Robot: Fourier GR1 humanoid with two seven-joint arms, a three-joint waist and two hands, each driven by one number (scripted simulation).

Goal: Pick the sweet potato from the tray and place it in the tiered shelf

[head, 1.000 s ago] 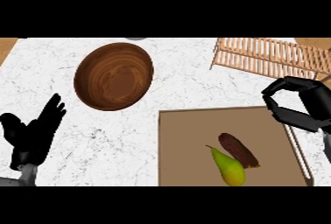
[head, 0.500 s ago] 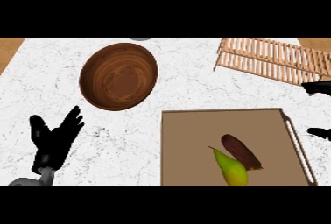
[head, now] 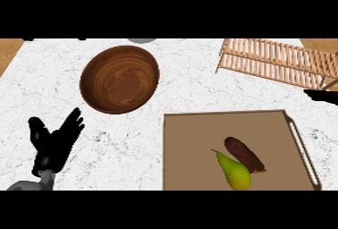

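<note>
The sweet potato (head: 245, 154), dark reddish brown and elongated, lies on the brown tray (head: 198, 143) at lower right, touching a green pear (head: 235, 171). The wooden slatted tiered shelf (head: 277, 60) stands at the upper right. My left hand (head: 56, 142) rests open at the lower left, fingers up, far from the tray. Of my right hand (head: 323, 95) only a black sliver shows at the right edge, between the shelf and the tray, holding nothing that I can see.
A large brown wooden bowl (head: 120, 79) sits on the white marbled counter (head: 191, 96) at upper left of the tray. A grey round object (head: 141, 40) peeks in at the top edge. The tray has a handle (head: 305, 150) along its right side.
My right hand has drawn off to the right, from above the tray's far right corner to the view's edge. The left hand has shifted slightly rightward. The sweet potato has not moved.
</note>
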